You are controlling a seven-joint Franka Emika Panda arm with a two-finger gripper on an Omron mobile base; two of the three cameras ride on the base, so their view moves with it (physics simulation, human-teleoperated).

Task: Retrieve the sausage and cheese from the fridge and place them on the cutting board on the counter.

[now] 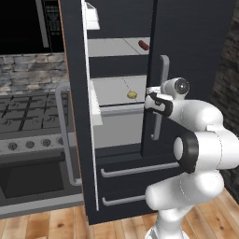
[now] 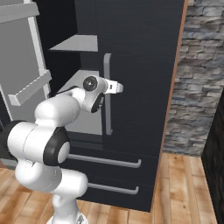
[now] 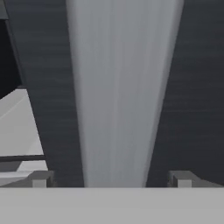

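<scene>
The black fridge [image 1: 186, 42] has its left door [image 1: 77, 93] swung open and its right door [image 2: 140, 65] closed. Inside, the dark red sausage [image 1: 143, 45] lies on the upper grey shelf, and the pale yellow cheese [image 1: 132, 94] sits on the shelf below. My gripper [image 3: 111, 177] is open at the closed right door, one fingertip [image 3: 41, 178] on each side of its vertical silver handle [image 3: 122, 87]. It holds nothing. From the base, the gripper [image 1: 151, 90] [image 2: 115, 87] sits at mid-height on that handle [image 1: 163, 70]. The cutting board and counter are out of view.
A grey stove [image 1: 28, 116] with an oven below stands left of the fridge, beside the open door with its bins [image 1: 94, 109]. Two drawers [image 1: 135, 170] with horizontal handles sit under the doors. A stone wall [image 2: 201, 65] rises to the right, above a wooden floor [image 2: 183, 188].
</scene>
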